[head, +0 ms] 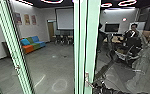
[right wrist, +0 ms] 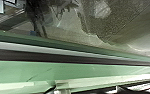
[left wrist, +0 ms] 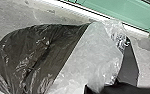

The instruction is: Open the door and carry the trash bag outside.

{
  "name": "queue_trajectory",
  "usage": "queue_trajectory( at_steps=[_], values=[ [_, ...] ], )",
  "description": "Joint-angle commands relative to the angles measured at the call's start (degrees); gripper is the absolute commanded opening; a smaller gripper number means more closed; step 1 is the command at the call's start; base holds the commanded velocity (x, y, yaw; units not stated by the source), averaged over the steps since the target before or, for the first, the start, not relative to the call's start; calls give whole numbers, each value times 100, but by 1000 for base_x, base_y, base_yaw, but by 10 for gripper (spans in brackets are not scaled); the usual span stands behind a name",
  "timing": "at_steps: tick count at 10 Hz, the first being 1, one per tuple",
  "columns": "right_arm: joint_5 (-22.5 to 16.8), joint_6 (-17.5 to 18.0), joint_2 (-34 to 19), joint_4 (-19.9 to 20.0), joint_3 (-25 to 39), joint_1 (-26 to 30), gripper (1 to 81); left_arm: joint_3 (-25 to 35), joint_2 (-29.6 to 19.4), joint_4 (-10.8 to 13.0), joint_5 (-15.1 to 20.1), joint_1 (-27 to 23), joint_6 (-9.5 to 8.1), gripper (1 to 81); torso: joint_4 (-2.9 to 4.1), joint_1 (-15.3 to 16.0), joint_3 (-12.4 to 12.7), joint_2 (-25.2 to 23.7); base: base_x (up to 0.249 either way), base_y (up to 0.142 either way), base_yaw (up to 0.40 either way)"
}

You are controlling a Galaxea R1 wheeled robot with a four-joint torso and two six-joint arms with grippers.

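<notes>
- Nearest my left wrist camera, I have the trash bag, dark and glossy over one part and cloudy, see-through over the rest. It lies or hangs above grey floor, and I can't give it a clock hour. I cannot tell whether my left jaws grip it, though I judge it is being carried.
- Just off 12 o'clock, toward 1 and low, is the door handle on a pale green frame. Close by it is a dark shape, probably my right arm; I cannot tell the state of the right jaws.
- I judge the door-opening step to be in hand, with the bag not yet outside. The next move calls for a sure hold on the handle and a slow swing, the bag kept clear of the frame's edge.
- At 10 o'clock stands another green post.
- Farther, at 2 o'clock, a person shows in or through the glass; at 11, a bright sofa; just short of 12, a wall screen.
- The left wrist view gives me the bag's skin and folds, which the head view doesn't; the head view gives the room. The right wrist view adds a metal fitting close up.
</notes>
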Motion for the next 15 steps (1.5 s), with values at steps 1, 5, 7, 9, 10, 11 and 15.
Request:
queue_trajectory(
  at_steps=[1,5,7,9,10,11,15],
  values=[
    [-1287,7,-11,-23,-295,343,811,50,-14,-20,304,-329,-15,10,0,7,0,0,0,0,0],
    [-1279,15,-19,-59,-304,396,811,51,-23,-20,296,-329,-6,10,0,7,0,0,0,0,0],
    [-1287,15,-45,-68,-295,404,811,59,-23,-20,296,-329,-6,10,0,7,0,0,72,0,0],
    [-1287,15,-46,-68,-295,404,811,59,-23,-20,296,-329,-15,10,0,7,2,-6,84,0,0],
    [-1287,15,-46,-68,-295,404,811,59,-23,-29,287,-329,-15,10,-2,7,2,-9,86,0,0],
    [-1287,15,-46,-68,-304,404,811,59,-23,-29,296,-329,-15,10,-5,7,5,-11,90,0,0],
    [-1279,24,-177,-59,-277,553,811,59,-23,-29,287,-320,-14,10,-5,13,-612,-13,0,0,0]
  ],
)
